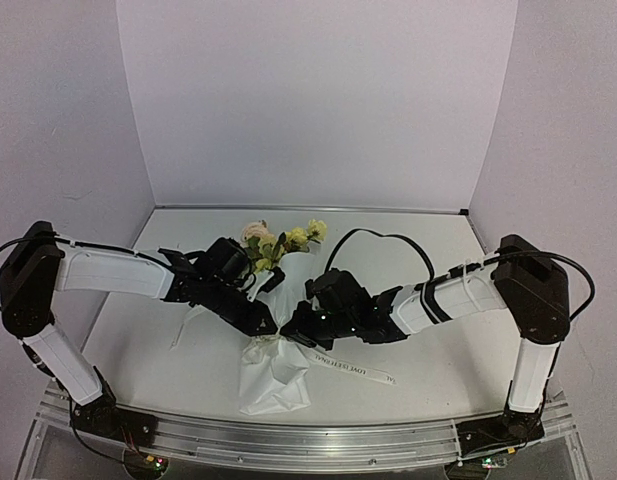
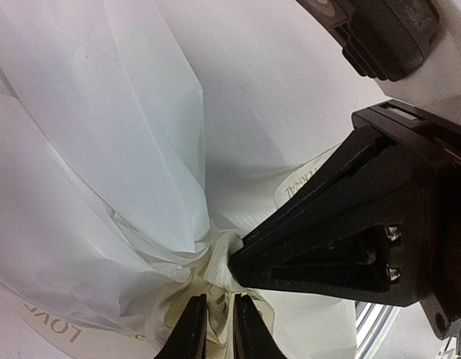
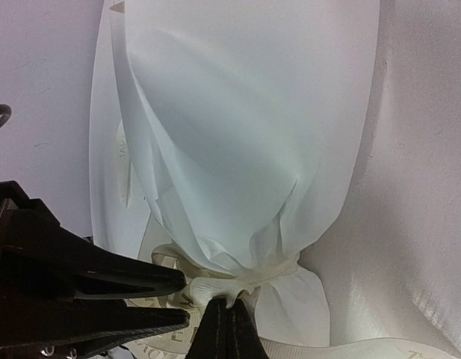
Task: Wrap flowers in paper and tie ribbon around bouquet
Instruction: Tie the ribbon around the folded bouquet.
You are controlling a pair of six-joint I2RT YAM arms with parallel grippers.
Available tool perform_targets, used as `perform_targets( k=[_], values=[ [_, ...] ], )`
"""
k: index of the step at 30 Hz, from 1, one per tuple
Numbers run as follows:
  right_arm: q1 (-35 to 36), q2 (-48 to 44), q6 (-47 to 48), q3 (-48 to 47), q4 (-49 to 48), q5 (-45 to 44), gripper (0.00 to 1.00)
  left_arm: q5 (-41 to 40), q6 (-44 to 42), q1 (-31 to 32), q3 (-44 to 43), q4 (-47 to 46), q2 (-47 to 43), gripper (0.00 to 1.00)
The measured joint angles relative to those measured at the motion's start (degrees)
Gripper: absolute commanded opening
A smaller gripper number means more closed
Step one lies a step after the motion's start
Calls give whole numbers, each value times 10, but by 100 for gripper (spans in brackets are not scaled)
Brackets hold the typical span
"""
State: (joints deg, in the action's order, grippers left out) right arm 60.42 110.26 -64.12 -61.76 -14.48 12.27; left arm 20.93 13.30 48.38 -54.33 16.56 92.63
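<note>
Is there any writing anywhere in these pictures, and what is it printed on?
"LOVE": on the ribbon, upside down, left wrist view.
"...NAL": same ribbon, same view, start hidden.
Ribbon print in the top and right wrist views: too small or cut off to read.
Nothing else written.

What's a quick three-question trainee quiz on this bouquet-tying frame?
1. True or false: the flowers lie bare, with no paper round their stems.
2. Where do the left gripper and right gripper meet? A) at the flower heads B) at the ribbon cinching the paper C) at the loose ribbon end on the table
3. In the top view, which way do the flowers point?
Key: 1 false; 2 B; 3 toward the back wall.
</note>
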Motion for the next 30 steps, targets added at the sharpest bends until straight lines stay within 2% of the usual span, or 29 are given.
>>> perform_targets(
  k=[4,9,18,30],
  values=[
    [0,0,0,0,0,0,0,0,1,0,0,0,1,0],
    [0,0,0,0,0,0,0,-1,2,0,2,-2,-3,0],
    [4,-7,6,0,-10,-4,0,4,16,-12,45,-39,-62,0],
    [7,-20,20,0,-3,-24,0,22,49,-30,78,-91,-76,0]
  ],
)
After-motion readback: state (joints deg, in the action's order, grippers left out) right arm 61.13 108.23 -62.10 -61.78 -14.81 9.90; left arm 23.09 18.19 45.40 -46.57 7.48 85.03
